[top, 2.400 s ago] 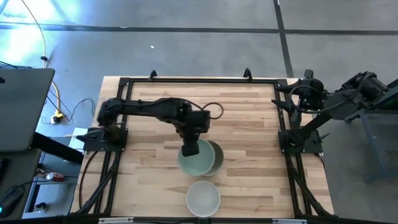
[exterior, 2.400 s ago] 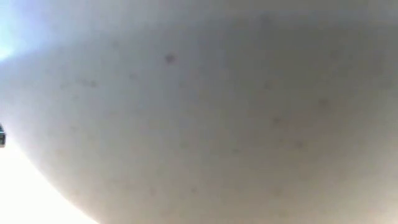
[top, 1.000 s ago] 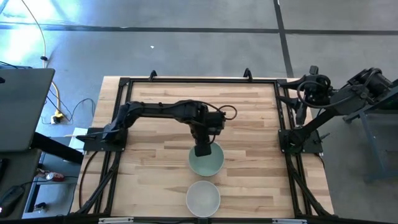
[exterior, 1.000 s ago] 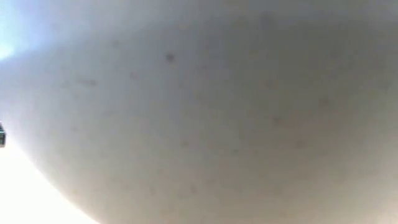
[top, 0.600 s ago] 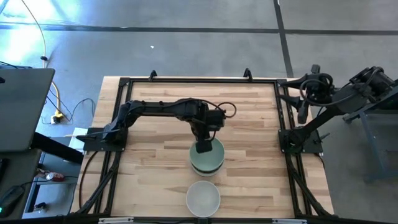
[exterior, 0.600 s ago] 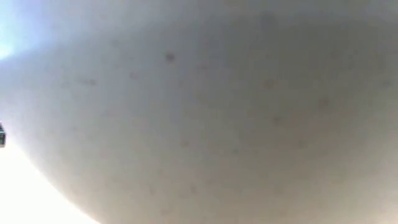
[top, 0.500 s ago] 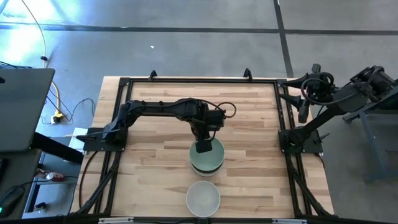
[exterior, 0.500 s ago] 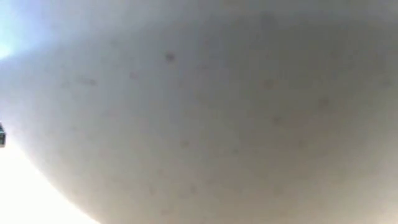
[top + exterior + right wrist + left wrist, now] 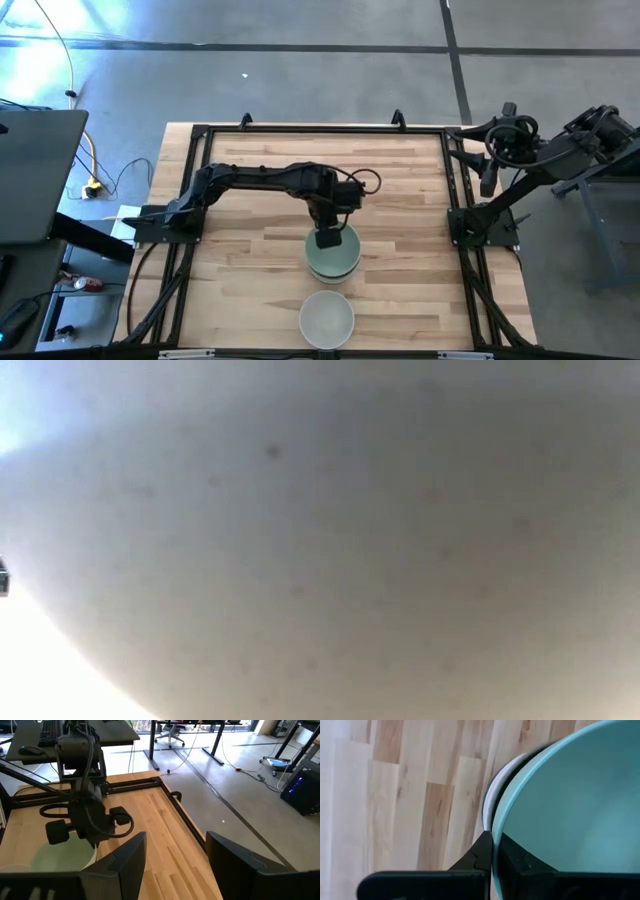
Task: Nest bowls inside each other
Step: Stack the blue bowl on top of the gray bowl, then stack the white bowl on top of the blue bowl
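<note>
Change: since my earlier overhead look, the left arm had carried the mint green bowl [image 9: 332, 258] toward the table's right edge and set it squarely over the stack [image 9: 333, 270], where before it sat off to one side.

Left gripper [image 9: 327, 238]: I saw it at the far rim of the mint green bowl [image 9: 570, 805], near the middle of the table [image 9: 240, 250], its fingers [image 9: 482, 852] clenched on that rim, one inside and one outside.

Stack: a white rim [image 9: 492, 790] and a dark rim showed just under the mint bowl in my left wrist camera; I could not tell how many bowls lay beneath.

White bowl [image 9: 327, 318]: it stood alone and upright at the table's near edge, just beside the stack but apart from it.

Low camera: a pale curved surface filled it almost entirely, and I could not say which bowl it was.

Right gripper [image 9: 175, 855]: it hung off the table beyond the far right corner, with its fingers half open and nothing between them.

Right wrist camera: it looked back across the table at the left arm [image 9: 82, 795] above the pale bowl.

Surroundings: a dark desk stood off the table's left edge.
</note>
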`<state>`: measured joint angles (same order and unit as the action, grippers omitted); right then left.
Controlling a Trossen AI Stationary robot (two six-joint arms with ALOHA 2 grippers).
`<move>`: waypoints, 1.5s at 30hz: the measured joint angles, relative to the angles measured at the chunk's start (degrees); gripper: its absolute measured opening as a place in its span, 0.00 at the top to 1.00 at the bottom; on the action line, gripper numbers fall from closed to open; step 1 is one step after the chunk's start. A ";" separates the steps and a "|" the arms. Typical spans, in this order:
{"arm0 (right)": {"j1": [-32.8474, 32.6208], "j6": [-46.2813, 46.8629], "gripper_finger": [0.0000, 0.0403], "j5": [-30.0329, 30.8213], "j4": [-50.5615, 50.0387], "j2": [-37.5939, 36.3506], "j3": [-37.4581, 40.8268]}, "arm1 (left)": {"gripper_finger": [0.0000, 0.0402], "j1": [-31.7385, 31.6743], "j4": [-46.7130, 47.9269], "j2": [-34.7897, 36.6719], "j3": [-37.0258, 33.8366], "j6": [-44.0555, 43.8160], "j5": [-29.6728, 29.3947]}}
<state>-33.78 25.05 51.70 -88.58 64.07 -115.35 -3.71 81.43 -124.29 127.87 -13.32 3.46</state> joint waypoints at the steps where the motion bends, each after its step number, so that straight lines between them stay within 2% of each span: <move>1: 0.00 0.09 0.51 -0.01 0.00 0.00 0.00 | 1.00 0.03 0.00 0.00 0.00 0.00 0.07; 21: 0.00 0.43 0.51 -0.02 0.00 0.02 0.00 | 0.98 1.01 -1.55 -2.34 0.00 1.04 1.57; 33: -0.01 0.64 0.51 -0.85 -0.53 0.00 0.00 | 0.71 1.01 -1.49 -2.16 0.00 1.53 1.72; 41: -0.02 0.64 0.51 -0.92 -1.01 0.01 0.00 | 0.59 0.74 1.34 -2.11 7.15 3.01 0.55; 45: 0.00 2.43 0.51 -1.63 -1.49 0.02 0.00 | 0.56 0.29 3.37 0.19 6.53 2.00 -0.08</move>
<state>-33.78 27.48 50.07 -90.07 64.10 -115.35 -3.43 84.81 -124.10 134.40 -11.32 3.39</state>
